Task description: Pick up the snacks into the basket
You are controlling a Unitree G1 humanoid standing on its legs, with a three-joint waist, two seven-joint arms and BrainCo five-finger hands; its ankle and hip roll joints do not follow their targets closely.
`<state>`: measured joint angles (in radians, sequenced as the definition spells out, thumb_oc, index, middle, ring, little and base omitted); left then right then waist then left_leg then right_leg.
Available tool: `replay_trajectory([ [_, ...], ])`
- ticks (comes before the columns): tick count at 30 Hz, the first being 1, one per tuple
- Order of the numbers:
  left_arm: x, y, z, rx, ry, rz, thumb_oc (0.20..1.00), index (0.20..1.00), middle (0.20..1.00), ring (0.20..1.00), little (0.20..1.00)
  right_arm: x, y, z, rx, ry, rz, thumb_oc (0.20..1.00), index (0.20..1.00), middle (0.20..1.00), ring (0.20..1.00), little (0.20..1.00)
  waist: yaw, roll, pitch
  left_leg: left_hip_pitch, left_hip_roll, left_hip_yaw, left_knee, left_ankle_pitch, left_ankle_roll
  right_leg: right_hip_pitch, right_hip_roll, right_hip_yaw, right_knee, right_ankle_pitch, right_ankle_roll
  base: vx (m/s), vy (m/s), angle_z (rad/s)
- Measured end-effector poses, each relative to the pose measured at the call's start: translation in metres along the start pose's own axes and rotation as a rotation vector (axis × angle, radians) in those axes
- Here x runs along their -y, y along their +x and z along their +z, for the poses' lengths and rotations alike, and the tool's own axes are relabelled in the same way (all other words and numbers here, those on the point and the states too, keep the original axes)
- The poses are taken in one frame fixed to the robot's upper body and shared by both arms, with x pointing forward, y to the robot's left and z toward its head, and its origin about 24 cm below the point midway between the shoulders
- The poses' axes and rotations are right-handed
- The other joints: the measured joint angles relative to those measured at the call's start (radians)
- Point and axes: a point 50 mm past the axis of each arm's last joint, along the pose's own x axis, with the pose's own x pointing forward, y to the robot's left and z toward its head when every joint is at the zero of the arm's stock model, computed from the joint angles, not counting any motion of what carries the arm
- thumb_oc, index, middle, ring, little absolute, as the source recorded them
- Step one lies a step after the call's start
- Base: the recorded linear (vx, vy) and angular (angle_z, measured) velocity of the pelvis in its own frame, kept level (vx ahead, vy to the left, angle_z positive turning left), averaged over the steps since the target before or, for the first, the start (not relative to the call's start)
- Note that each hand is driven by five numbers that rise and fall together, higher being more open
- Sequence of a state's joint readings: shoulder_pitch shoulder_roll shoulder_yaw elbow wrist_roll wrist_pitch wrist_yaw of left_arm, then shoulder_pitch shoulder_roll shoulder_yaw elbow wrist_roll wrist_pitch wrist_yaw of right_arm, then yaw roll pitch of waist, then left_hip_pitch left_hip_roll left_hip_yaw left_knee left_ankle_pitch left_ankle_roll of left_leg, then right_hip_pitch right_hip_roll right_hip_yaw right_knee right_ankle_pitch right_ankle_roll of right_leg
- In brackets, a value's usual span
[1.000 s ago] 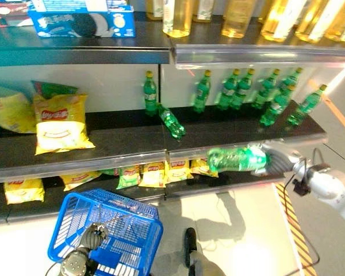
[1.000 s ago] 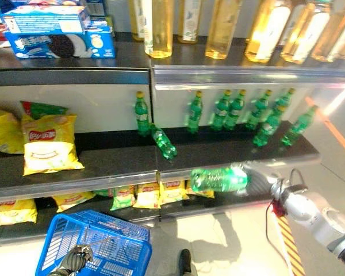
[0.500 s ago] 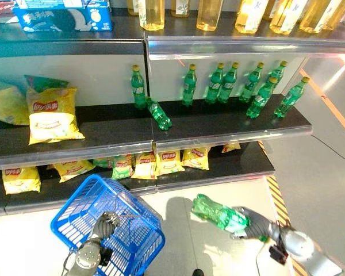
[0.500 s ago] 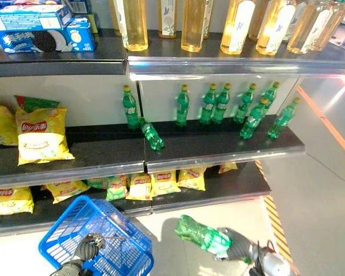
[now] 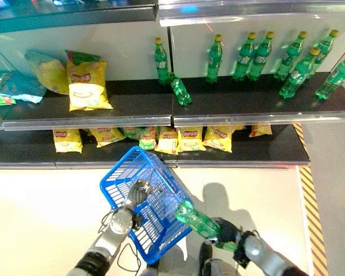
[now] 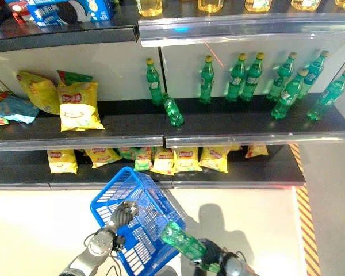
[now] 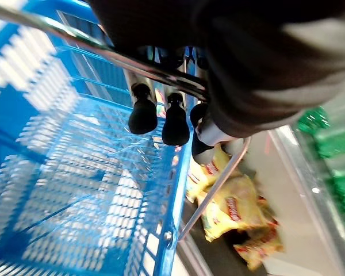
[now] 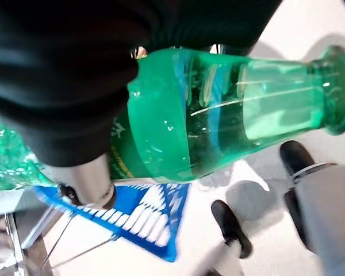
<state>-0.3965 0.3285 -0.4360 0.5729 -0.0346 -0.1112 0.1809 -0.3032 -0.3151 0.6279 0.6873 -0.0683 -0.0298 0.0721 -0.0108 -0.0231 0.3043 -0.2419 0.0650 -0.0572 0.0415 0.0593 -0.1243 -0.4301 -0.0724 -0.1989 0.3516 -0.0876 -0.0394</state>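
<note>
step: delivery – right hand (image 5: 229, 231) grips bottle (image 5: 196, 218) at basket (image 5: 139, 172) rim | left hand (image 5: 137, 192) curls round basket handle | next: bring bottle over the opening, then let go | axis: bottle near flat, slanting, base end toward basket, neck end beyond right hand
</note>
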Motion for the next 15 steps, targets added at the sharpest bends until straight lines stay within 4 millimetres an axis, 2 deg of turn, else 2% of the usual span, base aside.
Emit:
replay_trajectory([
  [3, 0.007, 0.000, 0.001, 0.002, 0.025, -0.019, 0.200, 0.200, 0.200, 0.200, 0.200, -0.010, 0.011, 0.015, 0.025, -0.012, 0.012, 0.200, 0.200, 0.200, 0.200, 0.200, -0.002, -0.005, 0.004, -0.017, -0.012, 0.006, 0.010, -0.004, 0.008, -0.019, -0.001, 0.024, -0.004, 0.009, 0.012, -0.02, 0.093, -0.11],
  [5, 0.007, 0.005, 0.009, 0.023, 0.030, -0.009, 0.200, 0.200, 0.200, 0.200, 0.200, -0.012, 0.019, 0.029, 0.046, -0.022, 0.005, 0.200, 0.200, 0.200, 0.200, 0.200, 0.000, 0.000, 0.028, -0.032, -0.018, 0.017, 0.014, -0.003, 0.012, -0.037, -0.001, 0.045, -0.001, 0.022, 0.020, 0.00, 0.083, -0.22],
  [8, 0.005, 0.013, 0.024, 0.066, 0.042, 0.008, 0.200, 0.200, 0.200, 0.200, 0.200, -0.014, 0.026, 0.041, 0.054, -0.061, 0.007, 0.200, 0.200, 0.200, 0.200, 0.200, 0.000, 0.001, 0.053, -0.040, -0.018, 0.029, 0.015, -0.002, 0.014, -0.048, 0.000, 0.055, -0.007, 0.033, 0.014, -0.01, 0.051, -0.10],
  [15, 0.010, 0.026, 0.055, 0.158, 0.077, 0.011, 0.200, 0.200, 0.200, 0.200, 0.200, -0.012, 0.032, 0.042, 0.020, -0.074, -0.031, 0.200, 0.200, 0.200, 0.200, 0.200, -0.001, 0.011, 0.062, -0.056, -0.004, 0.034, 0.009, -0.001, 0.013, -0.057, 0.018, 0.059, -0.040, 0.054, 0.010, 0.00, 0.025, -0.07],
])
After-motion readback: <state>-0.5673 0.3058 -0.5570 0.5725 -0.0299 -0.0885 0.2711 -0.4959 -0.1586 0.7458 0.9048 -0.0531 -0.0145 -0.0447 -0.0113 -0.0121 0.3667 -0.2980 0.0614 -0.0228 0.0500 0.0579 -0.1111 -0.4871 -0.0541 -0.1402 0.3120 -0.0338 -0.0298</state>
